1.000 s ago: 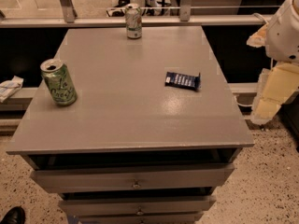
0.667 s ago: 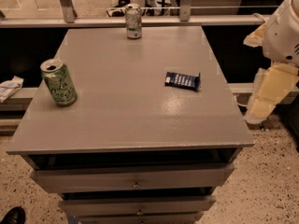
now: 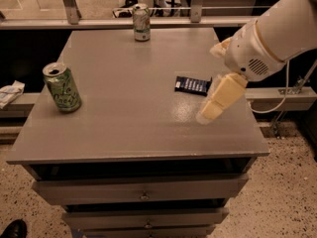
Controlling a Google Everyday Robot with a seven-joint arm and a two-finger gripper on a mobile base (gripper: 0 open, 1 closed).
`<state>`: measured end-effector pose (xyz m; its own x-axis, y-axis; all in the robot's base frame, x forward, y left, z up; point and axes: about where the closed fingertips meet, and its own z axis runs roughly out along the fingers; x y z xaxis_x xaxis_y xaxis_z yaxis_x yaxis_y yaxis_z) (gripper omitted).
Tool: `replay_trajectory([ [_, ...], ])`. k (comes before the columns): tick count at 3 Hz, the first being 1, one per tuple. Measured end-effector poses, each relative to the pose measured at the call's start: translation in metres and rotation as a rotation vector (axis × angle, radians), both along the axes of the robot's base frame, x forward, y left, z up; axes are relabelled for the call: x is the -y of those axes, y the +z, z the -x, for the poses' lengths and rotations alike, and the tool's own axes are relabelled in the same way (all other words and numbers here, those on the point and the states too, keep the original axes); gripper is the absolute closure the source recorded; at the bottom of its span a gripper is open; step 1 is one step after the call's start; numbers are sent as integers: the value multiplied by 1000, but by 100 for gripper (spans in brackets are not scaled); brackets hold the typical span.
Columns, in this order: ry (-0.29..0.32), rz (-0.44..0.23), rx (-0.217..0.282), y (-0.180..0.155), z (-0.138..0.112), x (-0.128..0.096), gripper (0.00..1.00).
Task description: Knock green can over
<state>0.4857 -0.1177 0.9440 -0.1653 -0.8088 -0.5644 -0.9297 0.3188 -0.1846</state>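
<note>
The wide grey flat-topped bench (image 3: 124, 128), with shallow grey drawers (image 3: 143, 190) stacked beneath it, filled most of the view. The robot's bulky white arm (image 3: 277, 33) reached in from the upper right, and its cream-coloured gripper (image 3: 216, 103) hung low over the right part of the bench, pointing down and to the left; it was fully open, and it grasped nothing visible. The light green aluminium drink can with darker green lettering (image 3: 62, 87) stood upright near the left edge of the bench, well apart from the gripper. A mostly white drink can (image 3: 141, 22) stood upright at the far edge, and a small dark blue flat packet (image 3: 192, 85) lay just beside the gripper. By the look of it, the approach was the step in hand, with no contact made yet. The next move called for a short shift leftward and down over the dark blue packet, while keeping away from the white can.
</note>
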Motion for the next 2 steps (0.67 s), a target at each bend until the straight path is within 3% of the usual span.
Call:
replay_trajectory([
  [1,41,-158,6,-3,-21,-62,0],
  [2,53,-240,28,4,-33,-94,0],
])
